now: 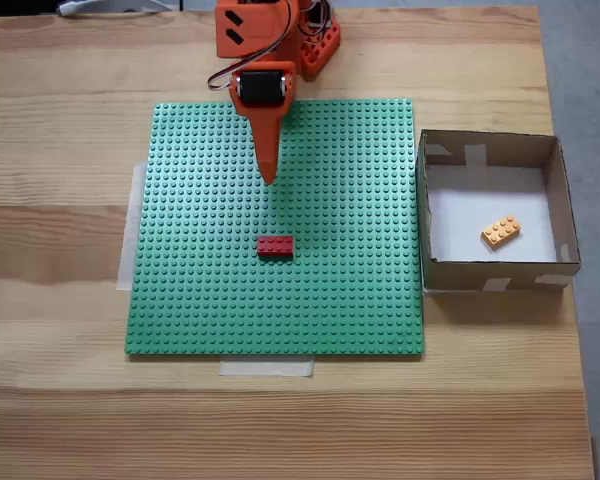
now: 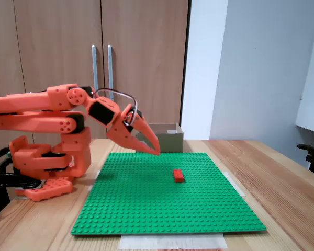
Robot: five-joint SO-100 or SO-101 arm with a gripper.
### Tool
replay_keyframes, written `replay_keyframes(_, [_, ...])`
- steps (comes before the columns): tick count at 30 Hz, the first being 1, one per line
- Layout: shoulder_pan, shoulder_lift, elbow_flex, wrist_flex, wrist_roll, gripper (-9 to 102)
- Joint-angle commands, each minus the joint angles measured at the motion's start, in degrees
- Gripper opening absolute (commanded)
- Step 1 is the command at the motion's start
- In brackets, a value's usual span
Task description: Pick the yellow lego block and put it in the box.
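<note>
Bench (image 1: 60, 200) w/ green mat (image 1: 200, 300) on it, and the box (image 1: 490, 272) sits beside the mat. The yellow lego block (image 1: 501, 231) lies flat inside the box already, so I think you're done: just keep the arm high, away from the red brick (image 1: 275, 245). The jaws (image 1: 270, 178) look pressed together, holding nothing, touching nothing.

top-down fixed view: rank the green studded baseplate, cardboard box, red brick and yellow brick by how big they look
1. Green studded baseplate, by far the largest.
2. Square brown cardboard box.
3. Small red lego brick and yellow-orange lego brick: these look about alike, so no ranking between them.
</note>
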Motion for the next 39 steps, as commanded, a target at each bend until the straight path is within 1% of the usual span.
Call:
replay_keyframes(1, [-0.18, 1.67, 1.49, -1.23, -0.35, -1])
replay_keyframes(16, [0.35, 5.45, 8.61, -1.49, -1.85, -1])
replay_keyframes(26, [0.62, 7.47, 8.79, 1.41, -1.85, -1])
replay_keyframes(39, [1.05, 7.56, 9.14, 3.16, -1.93, -1])
